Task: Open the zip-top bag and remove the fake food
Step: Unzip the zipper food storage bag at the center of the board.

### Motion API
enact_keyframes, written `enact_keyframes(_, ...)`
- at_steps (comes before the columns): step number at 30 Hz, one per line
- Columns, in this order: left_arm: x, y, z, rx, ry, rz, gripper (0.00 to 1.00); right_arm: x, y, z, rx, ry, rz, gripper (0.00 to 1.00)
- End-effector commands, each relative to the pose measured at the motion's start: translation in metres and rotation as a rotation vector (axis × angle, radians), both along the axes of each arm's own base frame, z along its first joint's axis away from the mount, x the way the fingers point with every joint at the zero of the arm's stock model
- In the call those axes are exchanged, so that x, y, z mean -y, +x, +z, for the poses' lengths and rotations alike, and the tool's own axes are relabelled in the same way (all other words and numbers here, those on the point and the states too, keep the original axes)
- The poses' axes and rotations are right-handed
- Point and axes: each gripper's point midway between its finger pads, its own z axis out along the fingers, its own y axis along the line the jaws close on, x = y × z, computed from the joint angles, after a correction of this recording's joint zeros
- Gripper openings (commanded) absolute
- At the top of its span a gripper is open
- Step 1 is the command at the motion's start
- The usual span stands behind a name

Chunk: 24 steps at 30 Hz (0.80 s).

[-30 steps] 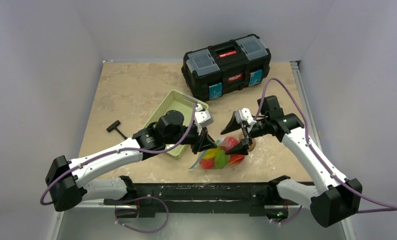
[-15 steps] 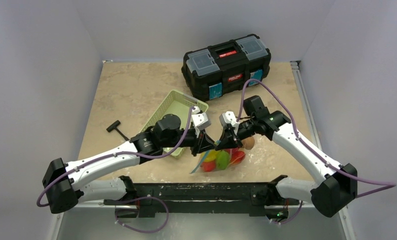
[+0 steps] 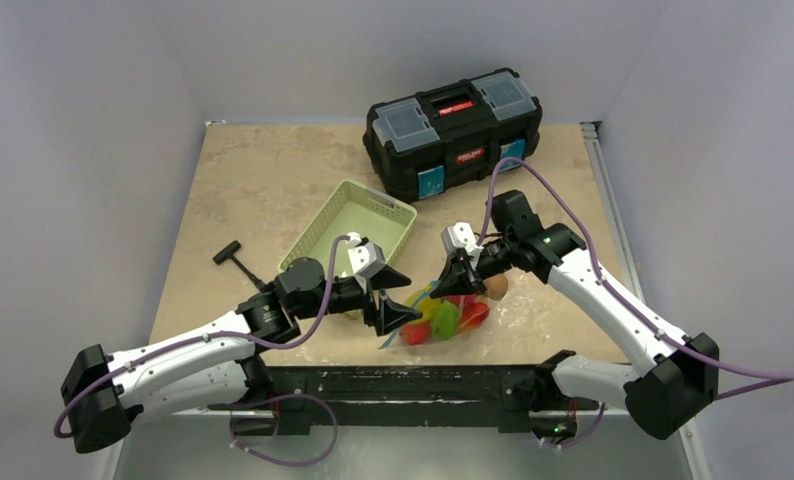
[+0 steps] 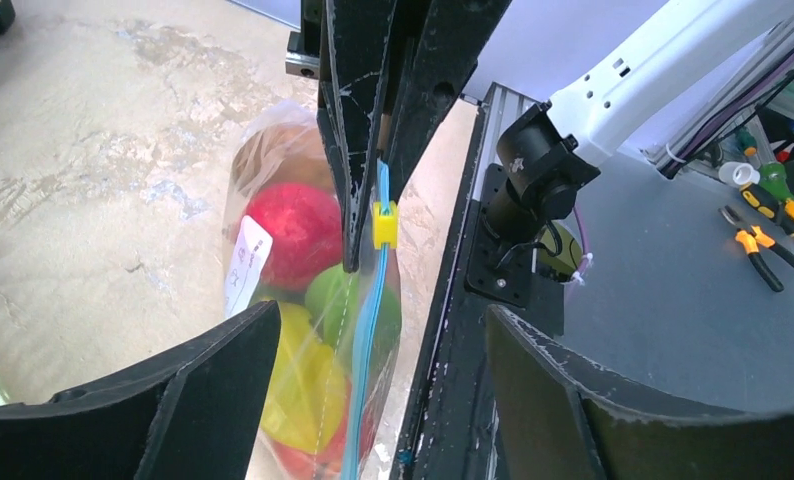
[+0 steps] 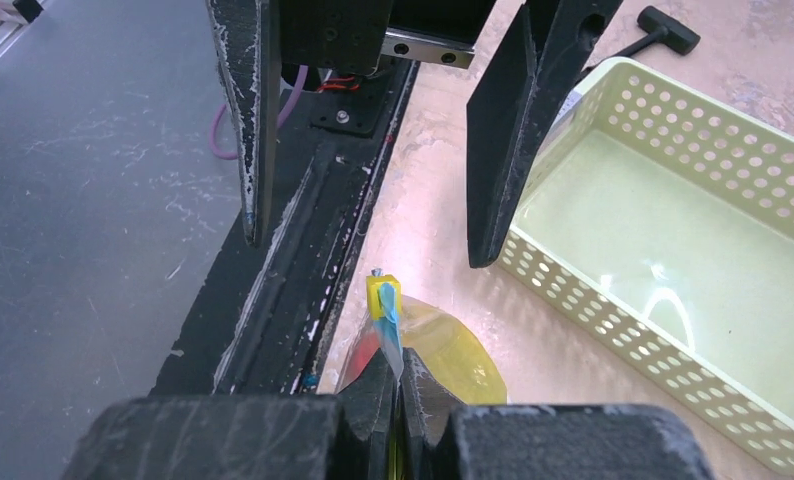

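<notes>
The zip-top bag (image 3: 441,316) hangs near the table's front edge, its teal strip (image 4: 363,380) running upright with a yellow slider (image 4: 385,223) on it. Red (image 4: 298,230), green (image 4: 325,300) and yellow (image 4: 303,385) fake food shows through the clear plastic. My right gripper (image 3: 445,288) is shut on the strip just above the slider (image 5: 383,297), its fingertips (image 5: 378,378) pinching the teal edge. My left gripper (image 3: 411,298) stands open just left of the bag, one finger on either side of the strip (image 4: 188,400), touching nothing.
A pale green lattice basket (image 3: 353,225) sits behind the left gripper, and a black toolbox (image 3: 453,130) stands at the back. A small black T-handle (image 3: 233,257) lies to the left. The black base rail (image 3: 403,380) runs just in front of the bag.
The right gripper came in and shut on the zip strip. The left gripper then let go of the bag, opened and drew back to the left and nearer.
</notes>
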Motion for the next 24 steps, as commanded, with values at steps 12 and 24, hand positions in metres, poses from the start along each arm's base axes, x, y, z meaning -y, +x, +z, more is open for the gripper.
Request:
enact_keyframes(12, 0.021, 0.015, 0.036, 0.13, -0.139, 0.027, 0.66, -0.002, 0.001, 0.014, 0.048, 0.037, 0.009, 0.0)
enact_keyframes(24, 0.024, 0.022, 0.046, 0.142, -0.172, 0.073, 0.47, -0.002, 0.003, 0.013, 0.049, 0.031, -0.001, 0.0)
